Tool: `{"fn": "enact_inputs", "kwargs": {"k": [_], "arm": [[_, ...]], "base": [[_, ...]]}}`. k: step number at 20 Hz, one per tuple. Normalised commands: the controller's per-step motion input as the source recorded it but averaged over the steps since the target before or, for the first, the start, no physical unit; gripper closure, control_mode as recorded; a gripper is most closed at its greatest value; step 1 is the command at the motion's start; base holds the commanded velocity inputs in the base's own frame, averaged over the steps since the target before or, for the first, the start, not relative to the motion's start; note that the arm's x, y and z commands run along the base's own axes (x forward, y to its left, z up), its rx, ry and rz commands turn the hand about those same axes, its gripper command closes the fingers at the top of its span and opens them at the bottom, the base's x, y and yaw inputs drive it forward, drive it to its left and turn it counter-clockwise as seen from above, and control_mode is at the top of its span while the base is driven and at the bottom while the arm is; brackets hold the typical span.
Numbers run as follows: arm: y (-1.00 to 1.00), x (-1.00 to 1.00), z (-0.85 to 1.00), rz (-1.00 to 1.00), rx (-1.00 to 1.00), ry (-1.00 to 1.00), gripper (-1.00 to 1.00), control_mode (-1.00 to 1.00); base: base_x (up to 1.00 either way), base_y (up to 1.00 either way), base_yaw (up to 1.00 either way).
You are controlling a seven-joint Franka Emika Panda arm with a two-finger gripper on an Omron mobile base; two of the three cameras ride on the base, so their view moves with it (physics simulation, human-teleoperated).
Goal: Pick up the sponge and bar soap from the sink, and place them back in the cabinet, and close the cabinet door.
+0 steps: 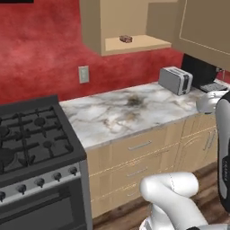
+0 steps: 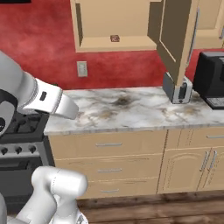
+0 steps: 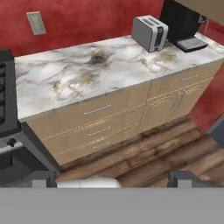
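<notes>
1. The pincer hangs released, its 2 dark fingertips spread wide with nothing between them; it sits back from the cupboards and looks down over them, probably pulled clear to leave swinging room.
2. Far ahead and to its left is the stove; just right of that, on the red wall, a socket.
3. Straight ahead and below runs the marble counter, with drawers under it.
4. Ahead and above the counter is the cabinet; the bar soap lies flat near the middle of its shelf, well in from the edge, so it looks put away; whether anything lies deeper in, I cannot tell.
5. Right of the shelf the cabinet door stands swung out, its long bar handle facing away from the opening; closing it seems still to do.
6. Ahead to the right, a toaster stands beside a black coffee machine.
</notes>
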Motion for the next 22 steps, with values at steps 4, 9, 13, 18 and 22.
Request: {"fn": "enact_inputs", "kwargs": {"k": [4,9,13,18,22], "arm": [[0.00,0.00,0.00,0.00,0.00,0.00,-1.00,1.00],[0.00,0.00,0.00,0.00,0.00,0.00,-1.00,1.00],[0.00,0.00,0.00,0.00,0.00,0.00,-1.00,1.00],[0.00,0.00,0.00,0.00,0.00,0.00,-1.00,1.00],[0.00,0.00,0.00,0.00,0.00,0.00,-1.00,1.00]], "base": [[-0.16,0.00,-0.51],[-0.17,0.00,-0.58],[-0.22,0.00,-0.59],[-0.26,0.00,-0.60],[-0.28,-0.02,-0.64]]}}
